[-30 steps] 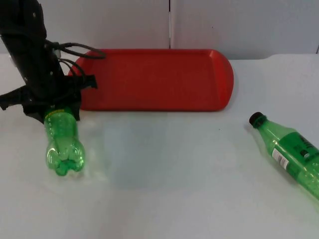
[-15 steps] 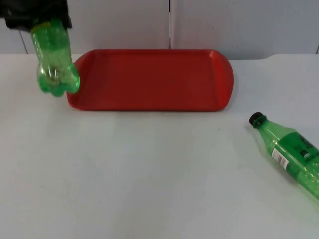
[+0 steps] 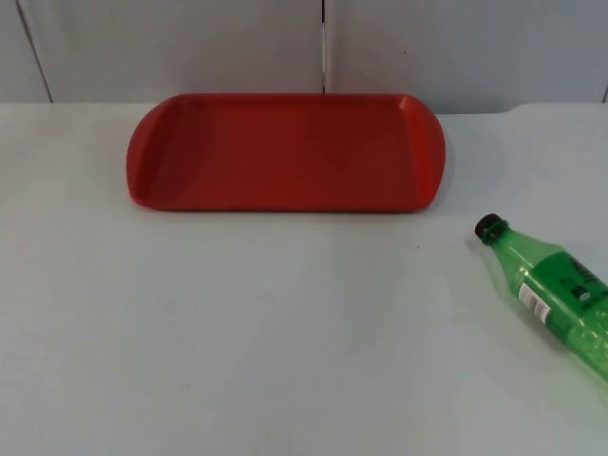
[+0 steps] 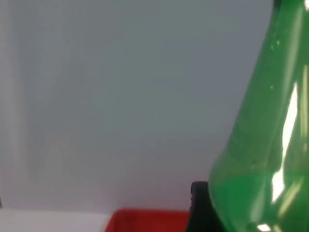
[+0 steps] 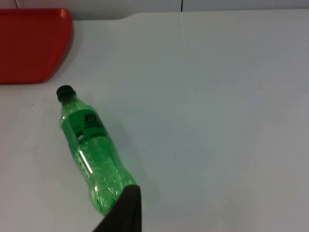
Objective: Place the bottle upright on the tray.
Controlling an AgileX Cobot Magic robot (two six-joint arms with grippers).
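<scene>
A green bottle (image 4: 263, 145) is seen close against the left gripper's black fingertip (image 4: 199, 205), before the grey wall, a red tray (image 3: 285, 152) edge below; it is clamped. A second bottle (image 3: 556, 296) lies on the table at near right, cap (image 3: 488, 227) pointed far-left toward the tray. The right gripper's fingertip (image 5: 126, 210) hangs above its base; its finger spacing cannot be told.

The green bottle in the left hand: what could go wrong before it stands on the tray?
1. The held bottle is high above the red tray; released there, it would probably fall over or bounce out.
2. A second bottle lies on its side on the table and could roll if bumped.
</scene>
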